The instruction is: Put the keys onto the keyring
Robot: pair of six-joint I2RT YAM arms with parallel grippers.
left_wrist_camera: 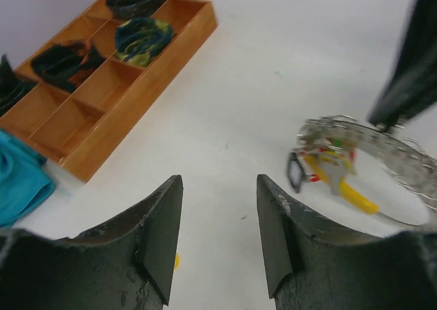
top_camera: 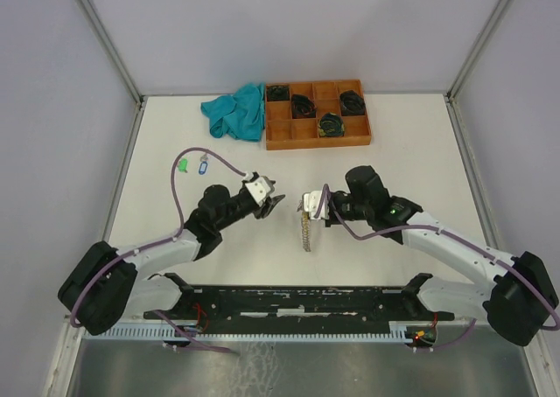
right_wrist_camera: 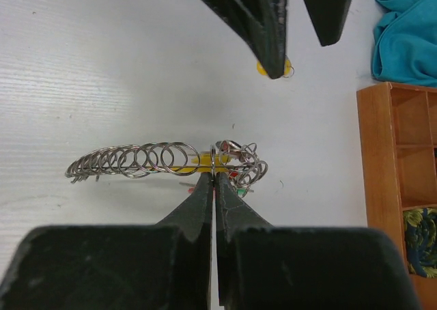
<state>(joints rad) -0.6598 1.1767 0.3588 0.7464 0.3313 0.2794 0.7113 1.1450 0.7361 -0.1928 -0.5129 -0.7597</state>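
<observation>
Two arms of mine reach in over the white table (top_camera: 402, 152), their tips near each other at its middle. At the far edge sits an orange-brown tray (top_camera: 315, 142) with black coiled bundles in several of its compartments, and a teal cloth (top_camera: 236, 113) lies just beside its left end. My right gripper (top_camera: 305, 206) is clenched on the keyring (top_camera: 306, 231) — the fingers pinch it where the yellow segment meets a knot of small rings. The rest of the loop, strung with many small split rings, trails toward the near edge of the table. My left gripper (top_camera: 271, 202) is released, jaws apart with nothing between them, facing the keyring from just beside it without touching it. A yellow tag (right_wrist_camera: 274, 67) peeks out at one left fingertip; I cannot tell whether they touch. Well apart, off to the left, a green-tagged key (top_camera: 184, 164) and a blue-tagged key (top_camera: 203, 163) lie side by side on the table — neither is on the keyring.
</observation>
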